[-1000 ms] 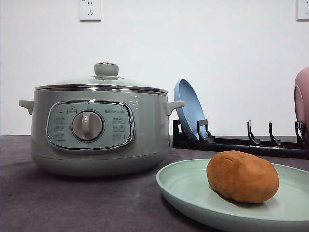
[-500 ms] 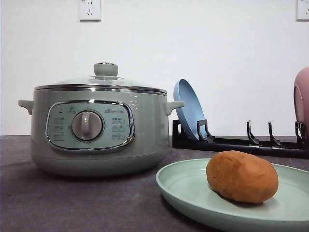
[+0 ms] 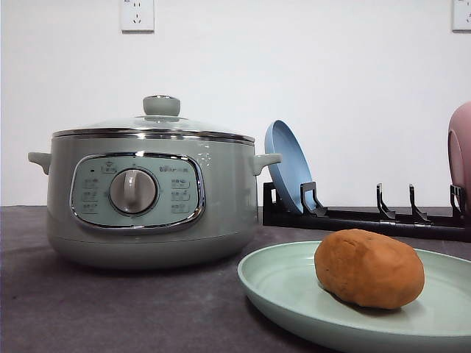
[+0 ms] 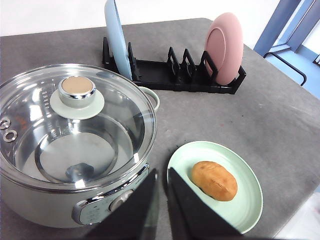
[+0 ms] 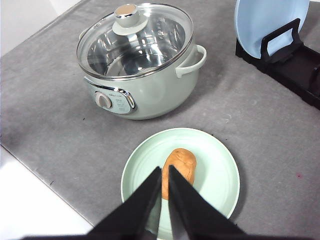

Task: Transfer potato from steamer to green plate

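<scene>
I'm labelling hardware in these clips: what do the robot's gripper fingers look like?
In both wrist views the left gripper and right gripper each show two matte black, flat, wedge-shaped fingers tapering to narrow tips. No cables, markings or pads are visible on them.

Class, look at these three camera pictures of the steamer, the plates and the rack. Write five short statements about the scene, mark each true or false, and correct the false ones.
1. The potato lies on the green plate. True.
2. The steamer stands open with its lid off. False: the glass lid sits on it.
3. The blue plate stands on edge in the black rack. True.
4. The pink plate lies flat on the table. False: it stands upright in the rack.
5. The right gripper holds the potato. False: its jaws are almost together, with nothing between them, above the plate.
</scene>
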`<state>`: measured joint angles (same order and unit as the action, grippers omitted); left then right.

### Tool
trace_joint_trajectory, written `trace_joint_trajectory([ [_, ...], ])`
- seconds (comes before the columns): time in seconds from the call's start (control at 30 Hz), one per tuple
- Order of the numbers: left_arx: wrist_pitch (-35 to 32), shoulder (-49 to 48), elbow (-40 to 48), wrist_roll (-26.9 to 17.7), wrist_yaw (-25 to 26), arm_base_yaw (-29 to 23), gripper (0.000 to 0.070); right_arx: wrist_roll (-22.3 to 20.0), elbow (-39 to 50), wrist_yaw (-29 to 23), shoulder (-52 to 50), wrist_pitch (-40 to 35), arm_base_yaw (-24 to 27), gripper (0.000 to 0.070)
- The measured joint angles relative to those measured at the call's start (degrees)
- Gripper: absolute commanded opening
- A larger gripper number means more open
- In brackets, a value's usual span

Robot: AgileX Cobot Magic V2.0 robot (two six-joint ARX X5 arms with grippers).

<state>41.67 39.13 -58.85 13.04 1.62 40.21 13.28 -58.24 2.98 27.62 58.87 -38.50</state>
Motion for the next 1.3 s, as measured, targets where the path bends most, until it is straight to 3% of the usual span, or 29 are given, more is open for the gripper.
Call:
trace_joint_trajectory([
  [0.13, -1.4, -0.5, 0.7, 0.0, 0.2, -5.0, 0.0025, 0.0, 0.0, 0.0, 0.0, 0.0, 0.0, 0.0012],
  [0.23, -6.8, -2.7, 5.5, -0.2, 0.1, -12.7, 0.0025, 0.0, 0.0, 0.0, 0.0, 0.0, 0.0, 0.0011],
  [0.43, -26.4, -14.0, 26.7, -1.6, 0.0, -30.2, 0.0025, 0.0, 0.0, 0.0, 0.0, 0.0, 0.0, 0.0011],
  [0.57, -28.6, -25.6, 40.9, -1.6, 0.0, -36.6, 0.0025, 0.0, 0.0, 0.0, 0.0, 0.0, 0.0, 0.0011],
  [0.83, -28.7, -38.0, 55.7, -2.4, 0.0, -39.3, 0.0025, 0.0, 0.0, 0.0, 0.0, 0.0, 0.0, 0.0011],
  [0.97, -31.3, -38.9, 56.9, -3.7, 0.0, -39.4, 0.0025, 0.0, 0.0, 0.0, 0.0, -0.1, 0.0, 0.0011],
  [1.17, -31.3, -38.9, 57.0, -9.6, -0.1, -39.1, 0.0026, 0.0, 0.0, 0.0, 0.0, -0.5, 0.0, 0.0011],
  [1.3, -31.3, -38.9, 57.0, -10.4, -0.4, -39.1, 0.0026, 0.0, 0.0, 0.0, 0.0, -0.5, 0.0, 0.0011],
])
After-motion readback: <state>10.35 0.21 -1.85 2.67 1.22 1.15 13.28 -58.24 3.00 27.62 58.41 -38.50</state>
